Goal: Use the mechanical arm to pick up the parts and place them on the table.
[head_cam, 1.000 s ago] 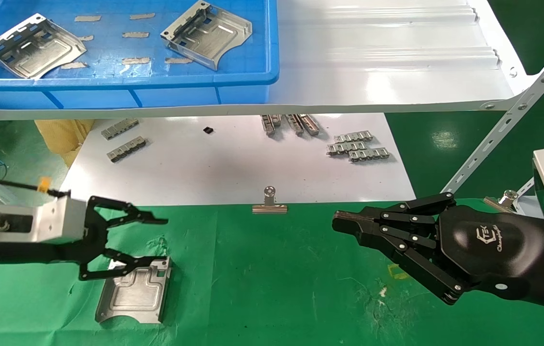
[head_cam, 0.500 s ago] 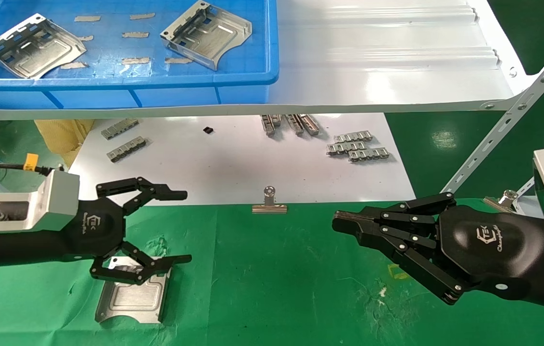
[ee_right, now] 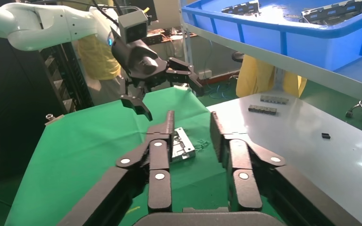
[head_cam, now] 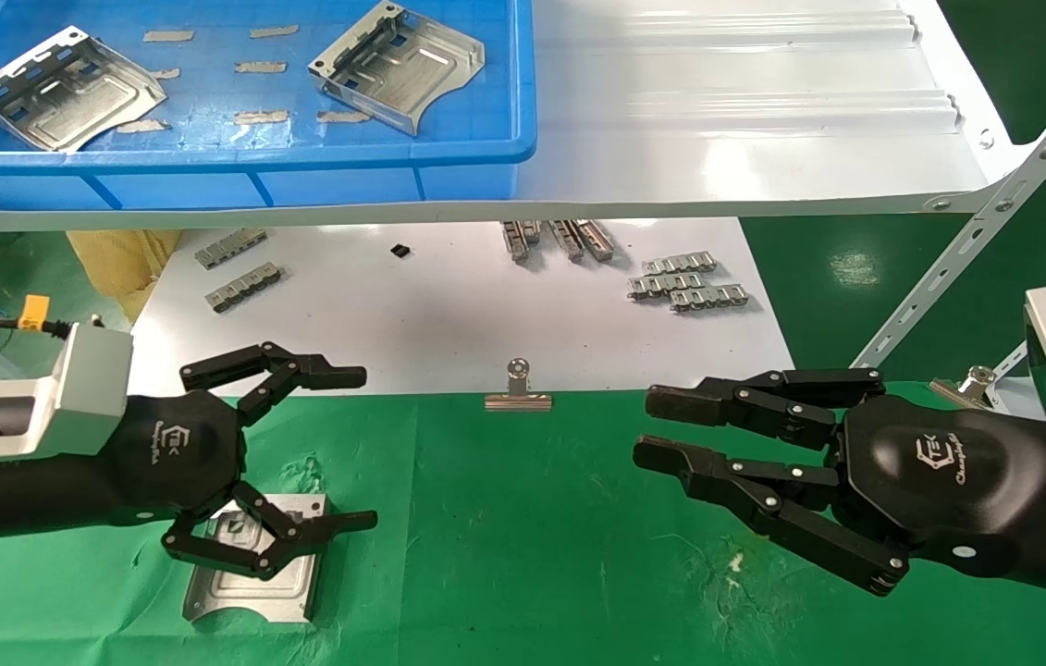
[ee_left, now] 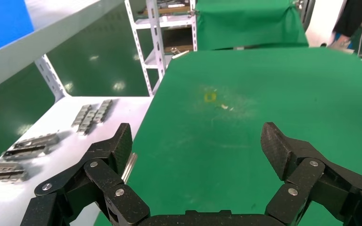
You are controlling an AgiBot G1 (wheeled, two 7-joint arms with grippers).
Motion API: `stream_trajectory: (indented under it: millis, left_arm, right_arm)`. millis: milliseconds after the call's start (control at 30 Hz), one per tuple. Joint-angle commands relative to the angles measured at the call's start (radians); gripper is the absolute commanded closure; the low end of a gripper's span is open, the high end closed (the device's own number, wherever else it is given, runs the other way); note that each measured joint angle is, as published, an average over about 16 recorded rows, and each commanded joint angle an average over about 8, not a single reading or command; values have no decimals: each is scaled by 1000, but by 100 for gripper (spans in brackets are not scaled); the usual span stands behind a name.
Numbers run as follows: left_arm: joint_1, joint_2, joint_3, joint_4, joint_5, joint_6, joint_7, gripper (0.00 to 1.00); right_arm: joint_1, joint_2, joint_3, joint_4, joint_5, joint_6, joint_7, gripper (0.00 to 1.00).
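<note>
One silver part (head_cam: 254, 566) lies flat on the green table (head_cam: 523, 536), at the front left. My left gripper (head_cam: 361, 449) is open wide and empty, with its lower finger over the part's far edge. The left wrist view shows its spread fingers (ee_left: 198, 141) over bare green cloth (ee_left: 245, 94). Two more parts (head_cam: 65, 88) (head_cam: 398, 65) lie in the blue bin (head_cam: 476, 157) on the white shelf. My right gripper (head_cam: 650, 427) hovers over the table at the right, fingers parted and empty. The right wrist view (ee_right: 192, 120) shows the part (ee_right: 185, 146) beyond its fingertips.
The white shelf (head_cam: 717, 139) overhangs a white sheet (head_cam: 449, 314) that holds silver link strips (head_cam: 689, 282) (head_cam: 240, 273). A binder clip (head_cam: 518, 388) sits at the sheet's front edge. A slotted shelf brace (head_cam: 976, 250) slants down at the right.
My left hand has turned its logo side up and spread its fingers wider above the part. My right gripper's fingers have parted from shut.
</note>
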Motion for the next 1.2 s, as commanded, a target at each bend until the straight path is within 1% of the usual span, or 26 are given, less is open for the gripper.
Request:
stream_trajectory:
  millis: [33,1200]
  left_arm:
    - [18,-6,-21,-28,-4,-3,-23,0]
    - [323,-106,-381,-504,-73,-63,-416,0]
  right_arm:
    - [0,0,0,0,0,0,0,0]
    - [0,0,0,0,0,0,0,0]
